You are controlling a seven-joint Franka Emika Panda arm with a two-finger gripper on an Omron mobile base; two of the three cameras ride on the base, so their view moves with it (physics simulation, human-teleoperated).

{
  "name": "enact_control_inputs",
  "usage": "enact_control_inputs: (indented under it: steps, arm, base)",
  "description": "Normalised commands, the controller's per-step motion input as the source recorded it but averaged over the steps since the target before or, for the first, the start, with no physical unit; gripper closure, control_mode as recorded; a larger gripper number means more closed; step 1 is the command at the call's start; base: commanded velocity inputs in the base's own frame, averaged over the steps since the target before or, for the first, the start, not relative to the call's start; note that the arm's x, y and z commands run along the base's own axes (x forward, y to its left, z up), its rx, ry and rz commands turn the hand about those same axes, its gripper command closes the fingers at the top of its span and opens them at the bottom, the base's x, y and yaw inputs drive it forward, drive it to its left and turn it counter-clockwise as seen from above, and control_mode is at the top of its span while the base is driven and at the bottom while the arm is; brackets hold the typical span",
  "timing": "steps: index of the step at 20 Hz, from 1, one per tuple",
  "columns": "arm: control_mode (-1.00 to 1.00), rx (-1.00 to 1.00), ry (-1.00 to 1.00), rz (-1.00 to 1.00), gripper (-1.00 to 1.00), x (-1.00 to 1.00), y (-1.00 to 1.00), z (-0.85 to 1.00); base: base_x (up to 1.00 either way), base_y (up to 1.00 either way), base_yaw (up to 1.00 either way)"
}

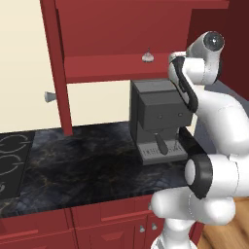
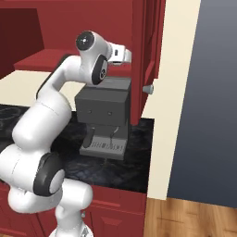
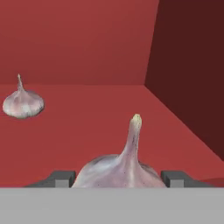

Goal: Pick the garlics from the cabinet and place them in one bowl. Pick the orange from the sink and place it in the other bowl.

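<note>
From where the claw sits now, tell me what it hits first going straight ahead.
The near garlic: it already sits between the claw's fingertips. Past it, probably the cabinet's back wall. The second garlic lies well off to the side.

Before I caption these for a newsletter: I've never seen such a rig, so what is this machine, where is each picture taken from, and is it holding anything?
It is a white robot arm on a mobile base in a rendered kitchen. Two pictures come from cameras behind it, left and right; the third looks out from its hand. On the dark counter stands a grey coffee machine, with the red cabinet above it. The hand reaches onto the cabinet shelf, where two garlics lie: one garlic sits between the dark fingers, another garlic lies farther back. Whether the fingers already grip it, I cannot tell.
</note>
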Motion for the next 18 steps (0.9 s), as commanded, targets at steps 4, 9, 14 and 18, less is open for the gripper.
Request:
enact_control_inputs:
  steps: [4, 9, 14, 18]
  arm:
    - [-1.00, 0.00, -0.04, 0.00, 1.00, -0.64, 0.14, 0.41]
    - [-1.00, 0.00, 0.00, 0.00, 1.00, -0.80, 0.28, 0.11]
    - [-1.00, 0.00, 0.00, 0.00, 1.00, -0.70, 0.24, 0.00]
    - [-1.00, 0.00, 0.00, 0.00, 1.00, -0.56, 0.30, -0.13]
  base:
    - [0.00, 0.00, 0.00]
    - [0.00, 0.00, 0.00]
    - [0.00, 0.00, 0.00]
    - [0.00, 0.00, 0.00]
